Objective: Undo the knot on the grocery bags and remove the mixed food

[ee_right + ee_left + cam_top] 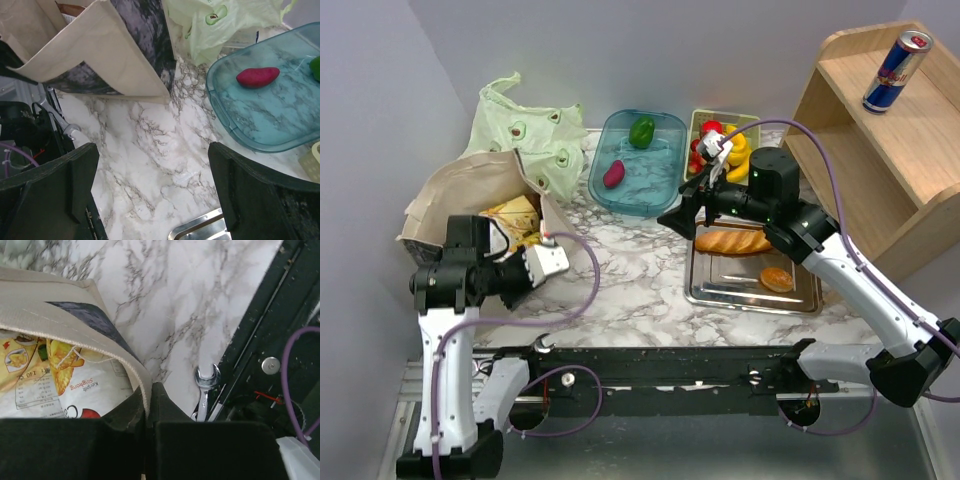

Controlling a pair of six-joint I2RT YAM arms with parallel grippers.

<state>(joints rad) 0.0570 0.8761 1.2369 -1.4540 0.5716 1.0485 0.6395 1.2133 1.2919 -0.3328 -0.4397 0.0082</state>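
The beige canvas tote (470, 190) stands open at the left, with a yellow-printed snack pack (60, 385) inside it. My left gripper (148, 392) is shut on the tote's front rim (100, 352), pinching the cloth edge between its pads. Behind the tote lies the pale green bag (525, 130), crumpled; its knot is hidden from every view. A green bell pepper (642, 131) and a magenta-red vegetable (257, 76) rest in the clear blue tray (665, 185). My right gripper (152, 150) hangs open over bare marble by the front right corner of that tray, holding nothing.
A yellow tub (698, 125) of strawberries and bananas sits behind the right arm. The metal tray (750, 298) holds a bread loaf (732, 241) and a bun (776, 279). A wooden shelf (880, 150) carries a drink can (898, 70). A wrench (205, 385) lies by the black rail.
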